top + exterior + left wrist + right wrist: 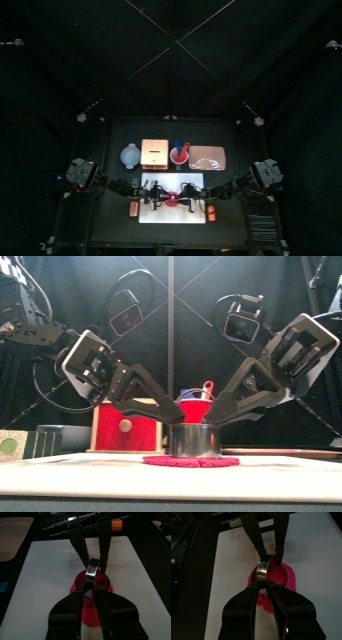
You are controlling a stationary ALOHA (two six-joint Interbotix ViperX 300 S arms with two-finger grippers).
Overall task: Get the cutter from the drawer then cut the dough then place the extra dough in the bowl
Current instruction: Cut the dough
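The round metal cutter (197, 440) stands upright on the flat red dough (191, 461), which lies on the white cutting board (150, 208). From the left, my left gripper (173, 416) is shut on the cutter's top. My right gripper (217, 416) comes from the right and is shut on the cutter's top too. In the left wrist view the cutter's rim (92, 569) shows between both pairs of jaws, above the dough (89, 609). The right wrist view shows the cutter (263, 566) the same way, on the dough (286, 574).
Behind the board stand the wooden box with its red drawer front (123, 426), the blue-grey bowl (130, 154), the red cup with toy knives (201, 396) and the pink tray (211, 158). Bare white board (47, 567) lies around the dough.
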